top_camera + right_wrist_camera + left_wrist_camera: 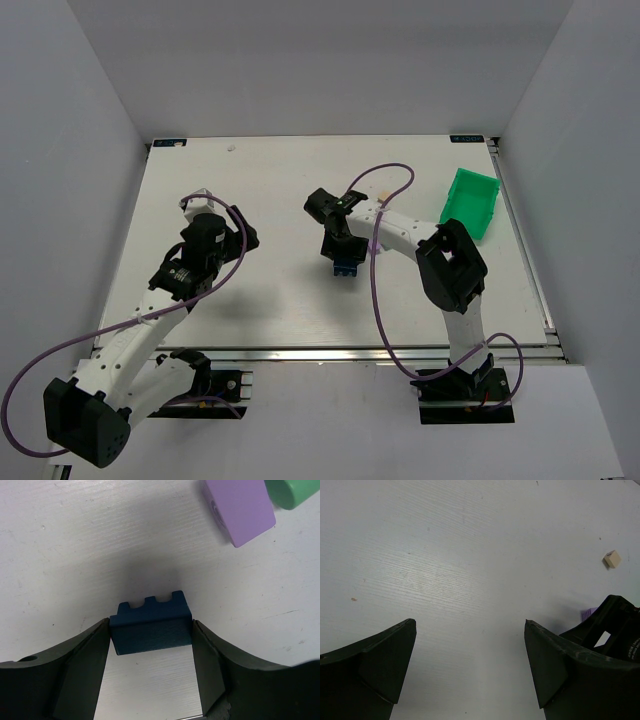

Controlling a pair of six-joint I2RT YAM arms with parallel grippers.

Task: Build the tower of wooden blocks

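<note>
1. swinging the two arms toward each other is your biggest risk. the left arm (150, 320) reaches over the mid-left of the worktop (270, 160), and its left fingers (375, 665) are spread wide with nothing between them. its wrist view shows the right arm (455, 265) at the picture's edge, so a careless reach across could clip it.
2. the right fingers (80, 665) are clamped on the two flanks of the dark blue block (151, 622), near the worktop's middle, with the block's notched edge pointing away from the wrist. you cannot tell from these views whether it is lifted or resting. the hold looks to be only near the tips, so a quick turn may twist the block or drop it.
3. the lilac block (239, 510) and mint green block (290, 491) lie ahead and to the right of the blue one. they are close together, but whether they touch is unclear. a low forward push would shove them, so rise before you travel.
4. for room, you have a wide bare stretch of worktop between the arms and along the far edge. walls close in the far side and both flanks.
5. the green bin (470, 200) stands near the far right corner, close to the right edge. keep the right elbow off it.
6. the cream block (613, 559) lies alone, well apart from the left fingers, with bare surface around it for an approach.
</note>
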